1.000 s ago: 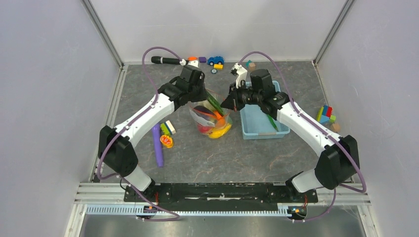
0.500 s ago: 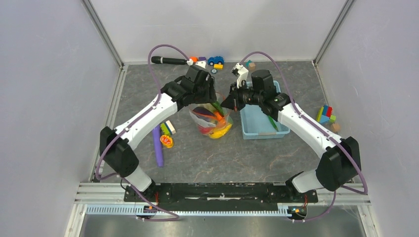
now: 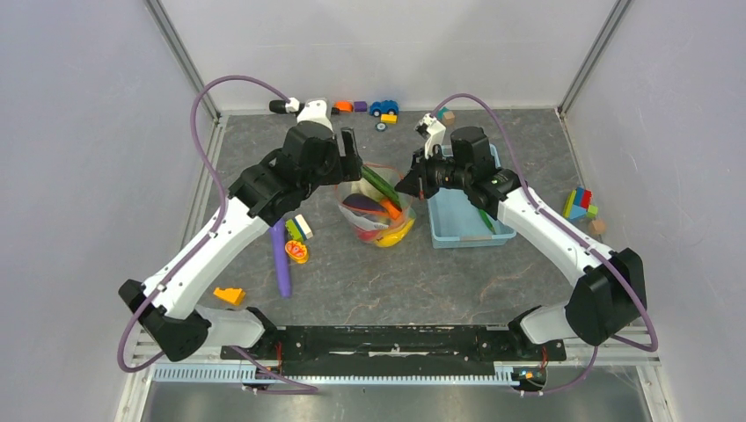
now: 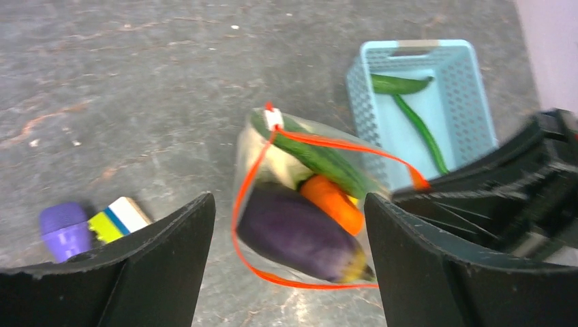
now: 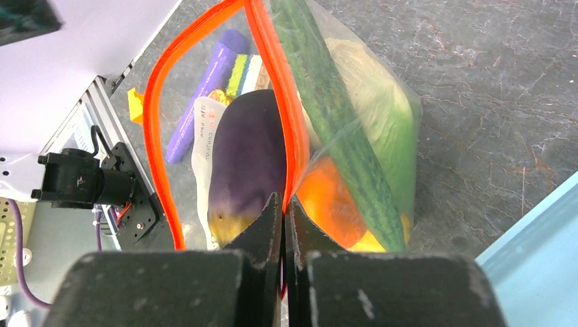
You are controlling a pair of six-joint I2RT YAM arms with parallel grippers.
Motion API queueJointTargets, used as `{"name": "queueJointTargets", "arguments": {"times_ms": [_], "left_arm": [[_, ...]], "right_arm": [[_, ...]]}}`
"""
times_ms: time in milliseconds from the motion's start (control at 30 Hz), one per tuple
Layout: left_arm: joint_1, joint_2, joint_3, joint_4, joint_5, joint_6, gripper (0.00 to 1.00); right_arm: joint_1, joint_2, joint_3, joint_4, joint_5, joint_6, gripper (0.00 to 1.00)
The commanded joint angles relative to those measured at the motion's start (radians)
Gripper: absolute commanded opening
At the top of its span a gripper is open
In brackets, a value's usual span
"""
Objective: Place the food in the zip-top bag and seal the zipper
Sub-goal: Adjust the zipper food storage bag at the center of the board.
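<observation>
Left arm stretched diagonally up from the near-left; left gripper (image 4: 287, 199) angled down, fingers spread wide, gripping nothing. Right arm bent at the elbow, reaching in from the right; right gripper (image 5: 283, 201) pinched tight on the zipper (image 5: 158, 109).

Robotics lab test cell, pale enclosure walls (image 3: 79, 176), aluminium frame posts (image 3: 180, 57), grey stone-patterned tabletop (image 3: 396, 281), left arm (image 3: 215, 242) and right arm (image 3: 545, 224) bolted to a black base rail (image 3: 378, 341), purple cabling (image 3: 207, 97), scattered toy blocks (image 3: 581, 204).

Eggplant (image 5: 245, 150) (in the bag, left of right hand (image 5: 283, 204))
</observation>
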Motion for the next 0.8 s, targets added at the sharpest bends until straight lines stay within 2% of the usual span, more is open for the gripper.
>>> {"name": "queueJointTargets", "arguments": {"times_ms": [0,133,200,267,433,533,600,633,767], "left_arm": [[0.020,0.043,-0.054,-0.010,-0.164,0.072,0.86],[0.022,0.137,-0.019,0.000,-0.125,0.120,0.81],[0.025,0.162,-0.019,0.026,-0.126,0.137,0.69],[0.029,0.185,-0.010,0.024,-0.144,0.128,0.57],[0.034,0.202,-0.010,0.039,-0.127,0.110,0.28],[0.034,0.207,-0.016,0.042,-0.114,0.101,0.12],[0.034,0.208,-0.018,0.043,-0.114,0.097,0.05],[0.034,0.208,-0.021,0.043,-0.115,0.094,0.03],[0.034,0.204,-0.030,0.042,-0.120,0.084,0.02]], "right_arm": [[-0.005,-0.037,-0.005,0.057,-0.022,-0.007,0.00],[-0.006,-0.031,-0.001,0.042,-0.022,-0.021,0.02],[-0.010,-0.025,0.005,0.030,-0.024,-0.029,0.05],[-0.016,-0.014,0.013,0.020,-0.043,-0.047,0.11],[-0.024,-0.007,0.034,0.012,-0.110,-0.105,0.45],[-0.035,-0.022,0.054,0.013,-0.129,-0.135,0.62],[-0.048,-0.042,0.070,0.011,-0.127,-0.159,0.79],[-0.059,-0.054,0.077,0.012,-0.118,-0.168,0.97],[-0.132,-0.112,0.097,0.012,-0.100,-0.179,0.98]]}}
